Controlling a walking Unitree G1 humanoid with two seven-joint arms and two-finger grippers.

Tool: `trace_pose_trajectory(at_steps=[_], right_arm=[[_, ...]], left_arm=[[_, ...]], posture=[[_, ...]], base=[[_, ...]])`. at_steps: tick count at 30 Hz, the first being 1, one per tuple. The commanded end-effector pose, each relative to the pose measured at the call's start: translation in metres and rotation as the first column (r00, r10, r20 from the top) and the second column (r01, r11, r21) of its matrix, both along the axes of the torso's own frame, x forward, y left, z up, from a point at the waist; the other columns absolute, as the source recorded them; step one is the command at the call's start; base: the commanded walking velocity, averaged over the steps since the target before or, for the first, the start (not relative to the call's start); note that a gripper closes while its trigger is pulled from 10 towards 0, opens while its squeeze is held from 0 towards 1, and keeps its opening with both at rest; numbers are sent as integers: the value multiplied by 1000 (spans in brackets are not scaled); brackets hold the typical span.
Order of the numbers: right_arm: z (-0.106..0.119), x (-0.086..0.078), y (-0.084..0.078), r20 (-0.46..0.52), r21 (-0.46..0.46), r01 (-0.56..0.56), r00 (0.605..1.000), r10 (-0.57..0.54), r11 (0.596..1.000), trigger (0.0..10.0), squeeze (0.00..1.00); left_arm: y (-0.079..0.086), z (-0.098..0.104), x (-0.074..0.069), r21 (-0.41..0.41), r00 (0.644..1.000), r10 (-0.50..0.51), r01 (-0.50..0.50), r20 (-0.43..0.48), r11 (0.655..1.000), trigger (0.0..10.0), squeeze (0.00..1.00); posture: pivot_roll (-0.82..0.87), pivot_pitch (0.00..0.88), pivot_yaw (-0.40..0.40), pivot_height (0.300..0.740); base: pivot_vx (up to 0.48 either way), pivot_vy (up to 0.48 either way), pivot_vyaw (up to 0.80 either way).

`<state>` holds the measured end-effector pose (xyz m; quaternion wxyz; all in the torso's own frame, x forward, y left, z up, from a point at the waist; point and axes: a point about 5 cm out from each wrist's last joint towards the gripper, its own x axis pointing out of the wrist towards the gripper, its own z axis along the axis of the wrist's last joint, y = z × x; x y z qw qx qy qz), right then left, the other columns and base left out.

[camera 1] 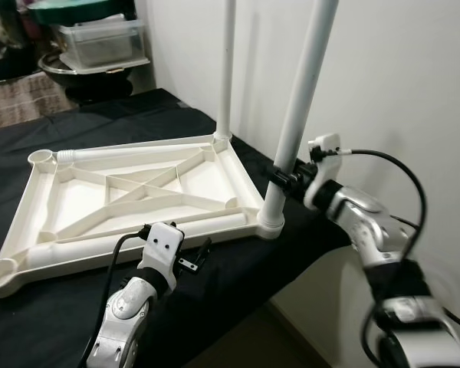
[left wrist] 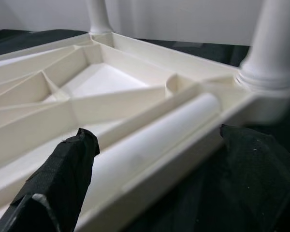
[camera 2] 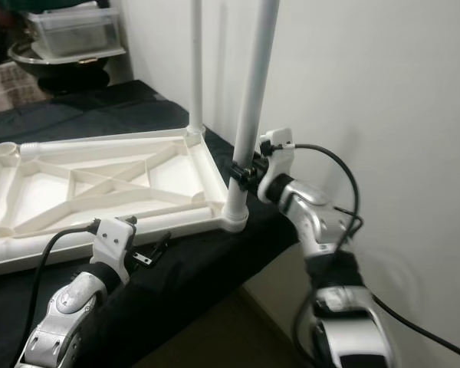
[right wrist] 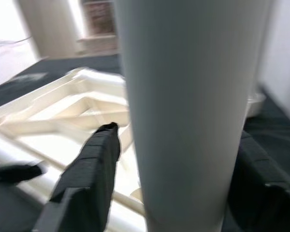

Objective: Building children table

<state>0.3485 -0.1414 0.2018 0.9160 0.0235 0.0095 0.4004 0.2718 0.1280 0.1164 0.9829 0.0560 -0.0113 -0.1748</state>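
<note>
The upright leg [camera 1: 295, 126] of the upturned tabletop [camera 1: 130, 195] is between the right gripper's open fingers; the left gripper [camera 1: 193, 259] is held spread beside the tabletop's edge.

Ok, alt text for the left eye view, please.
The right gripper is open around an upright white leg standing in the near right corner socket of an upside-down white tabletop on a black cloth. A second leg stands in the far right corner; the left gripper hovers open at the near edge.
</note>
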Motion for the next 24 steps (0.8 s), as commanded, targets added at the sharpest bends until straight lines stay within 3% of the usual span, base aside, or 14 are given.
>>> trace_pose_trajectory(at_steps=[1,2,8,9,10,12,13,14,16,19,21,22,23,24], right_arm=[[-11,-5,20,-22,-22,-72,997,72,997,3294,0],[-14,-5,22,-25,-24,-64,998,64,998,0,0],[-28,2,25,-75,-48,38,996,-42,998,0,0],[-41,10,22,-134,-99,197,969,-210,975,0,0],[-53,18,13,-171,-156,397,891,-420,905,0,0],[-53,18,13,-171,-156,397,891,-420,905,0,0],[-65,22,2,-204,-201,573,769,-606,794,0,0],[-65,22,2,-204,-201,573,769,-606,794,0,0],[-85,15,-6,-262,-258,774,520,-813,578,0,0],[-90,11,-5,-278,-273,800,466,-840,534,0,0],[-92,9,14,-319,-272,766,499,-806,582,588,0],[-90,9,33,-349,-251,722,554,-756,645,10000,0],[-83,10,47,-353,-209,682,616,-704,701,10000,0],[-83,10,47,-353,-209,682,616,-704,701,10000,0]], left_arm=[[-1,-5,-1,11,1000,3,-2,-19,1000,10000,0],[-1,-5,-1,11,1000,2,-2,-18,1000,10000,0],[1,-5,-2,15,1000,5,-5,-18,1000,10000,0],[3,-5,-3,19,1000,8,-7,-18,1000,10000,0],[4,-5,-3,21,1000,10,-10,-18,1000,10000,0],[4,-5,-3,21,1000,10,-10,-18,1000,10000,0],[4,-5,-2,23,1000,11,-10,-18,1000,10000,0],[4,-5,-2,23,1000,11,-10,-18,1000,10000,0],[1,-4,0,22,1000,7,-6,-14,1000,10000,0],[0,-3,0,21,1000,5,-5,-12,1000,10000,0],[-1,-3,0,20,1000,3,-3,-11,1000,10000,0],[-2,-3,0,20,1000,1,-1,-11,1000,10000,0],[-1,-4,0,21,1000,0,0,-12,1000,10000,0],[-1,-4,0,21,1000,0,0,-12,1000,10000,0]], posture=[[63,0,-64,740],[66,0,-64,740],[76,0,-66,740],[73,0,-64,740],[73,0,-64,740],[73,0,-64,740],[67,0,-62,740],[67,0,-62,740],[73,0,-67,740],[73,0,-67,740],[73,0,-64,740],[73,0,-64,740],[74,0,-68,740],[74,0,-68,740]], base=[[0,0,0],[0,0,0],[0,0,0],[0,0,0],[0,0,0],[0,0,0],[0,0,0],[0,0,0],[0,0,0],[0,0,0],[0,0,0],[0,0,0],[0,0,0],[0,0,0]])
